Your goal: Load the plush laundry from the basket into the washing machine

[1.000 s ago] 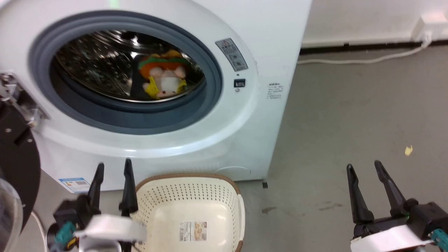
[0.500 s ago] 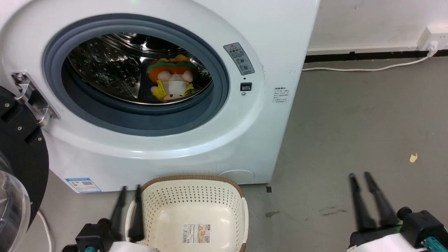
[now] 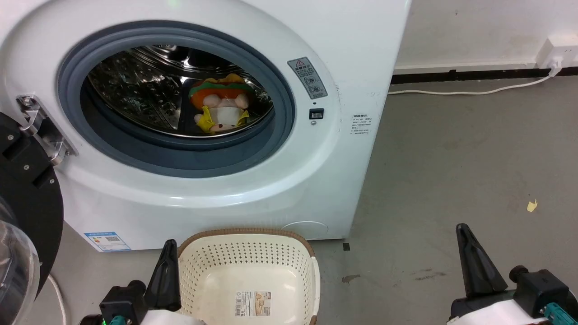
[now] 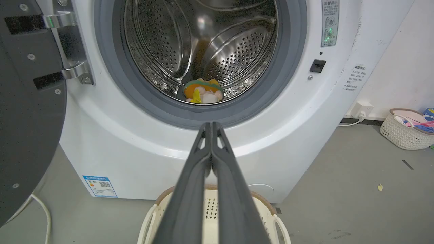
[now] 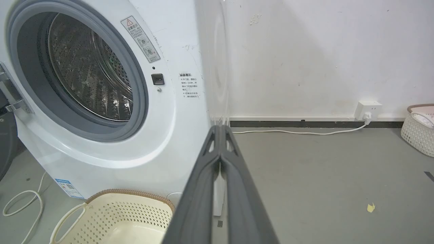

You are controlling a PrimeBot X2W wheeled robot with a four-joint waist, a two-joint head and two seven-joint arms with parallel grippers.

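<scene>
The plush laundry (image 3: pixel 220 106) (image 4: pixel 202 95) lies inside the steel drum of the white washing machine (image 3: pixel 280 180) (image 4: pixel 291 112) (image 5: pixel 176 112), near the front of the porthole. The cream basket (image 3: pixel 246 253) (image 4: pixel 210 206) (image 5: pixel 112 210) stands on the floor in front of the washer, with just a sticker on its bottom. My left gripper (image 3: pixel 169 246) (image 4: pixel 211 124) is shut with nothing in it, low beside the basket's left rim. My right gripper (image 3: pixel 461 229) (image 5: pixel 220 128) is shut and empty over the floor to the right.
The washer's black-rimmed door (image 3: pixel 22 203) hangs open at the left. A white cable (image 3: pixel 469 92) runs along the grey floor to a wall socket (image 3: pixel 555 47). A second basket with clothes (image 4: pixel 407 128) stands far right. A yellow scrap (image 3: pixel 532 206) lies on the floor.
Both grippers have closed from open to shut and drawn back low. The head camera shifted slightly, so the washer sits a little differently in view. The plush stays in the drum.
</scene>
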